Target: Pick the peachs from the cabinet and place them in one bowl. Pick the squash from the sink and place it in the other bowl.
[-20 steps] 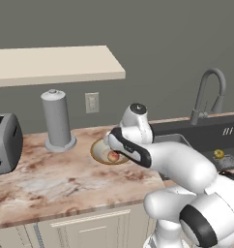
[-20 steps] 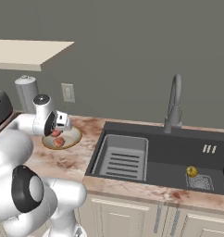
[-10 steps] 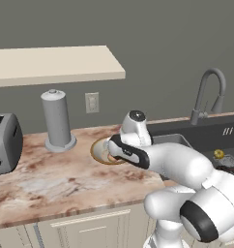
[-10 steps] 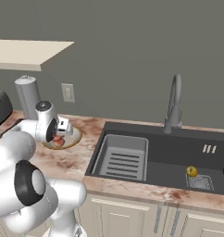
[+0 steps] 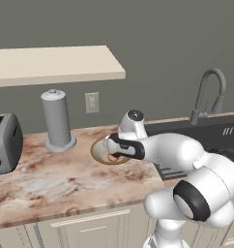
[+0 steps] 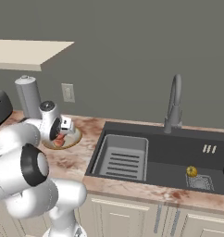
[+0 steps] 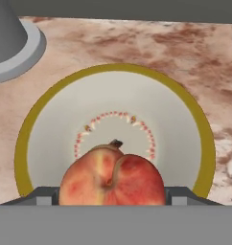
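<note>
Gripper [image 7: 111, 198] clamped on a peach [image 7: 111, 176], hanging low over the bowl [image 7: 41, 158] on the counter [image 5: 65, 179] beside the sink [image 6: 164, 152]. Round, soft-skinned and light by the look of it, so best pinched gently across its widest part, either side of the crease; likely to bruise or roll if let go from any height. Blotchy red-orange over yellow, short stem stub on top. Shallow glazed dish, cream inside, golden-brown rim, ring of small red dots at the centre (probably slick). Mottled brown stone top; grey canister [image 5: 56, 121] just beyond
</note>
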Tool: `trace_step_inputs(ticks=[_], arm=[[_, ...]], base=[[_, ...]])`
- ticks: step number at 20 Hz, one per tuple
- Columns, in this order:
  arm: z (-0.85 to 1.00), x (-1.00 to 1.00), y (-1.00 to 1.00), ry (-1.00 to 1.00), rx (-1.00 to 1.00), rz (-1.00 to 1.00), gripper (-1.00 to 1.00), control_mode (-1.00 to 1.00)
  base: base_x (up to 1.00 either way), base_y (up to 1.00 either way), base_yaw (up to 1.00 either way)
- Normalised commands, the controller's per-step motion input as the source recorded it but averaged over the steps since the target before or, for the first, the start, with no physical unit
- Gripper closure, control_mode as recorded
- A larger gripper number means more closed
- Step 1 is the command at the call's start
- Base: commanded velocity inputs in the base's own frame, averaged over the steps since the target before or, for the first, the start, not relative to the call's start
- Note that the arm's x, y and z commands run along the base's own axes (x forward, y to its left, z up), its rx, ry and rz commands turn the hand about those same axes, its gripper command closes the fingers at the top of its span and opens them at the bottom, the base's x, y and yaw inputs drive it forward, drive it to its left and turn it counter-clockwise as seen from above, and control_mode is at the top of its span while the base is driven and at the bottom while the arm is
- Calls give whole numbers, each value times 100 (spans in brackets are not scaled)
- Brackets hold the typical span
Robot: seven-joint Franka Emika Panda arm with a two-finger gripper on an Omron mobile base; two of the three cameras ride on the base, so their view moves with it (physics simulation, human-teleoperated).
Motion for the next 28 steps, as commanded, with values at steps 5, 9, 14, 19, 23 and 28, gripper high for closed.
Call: trace_step_inputs(ticks=[5, 9, 14, 19, 23, 28], arm=[[-1, 29, 0, 0, -1, 0, 100, -100], [-18, 2, 1, 0, -1, 0, 100, -100], [-34, 0, 1, 0, 0, 0, 100, -100], [-3, 0, 0, 0, 0, 0, 100, -100], [0, 0, 0, 0, 0, 0, 100, -100], [0, 0, 0, 0, 0, 0, 100, -100]], base=[[0, 0, 0], [0, 0, 0], [0, 0, 0], [0, 0, 0], [0, 0, 0], [0, 0, 0]])
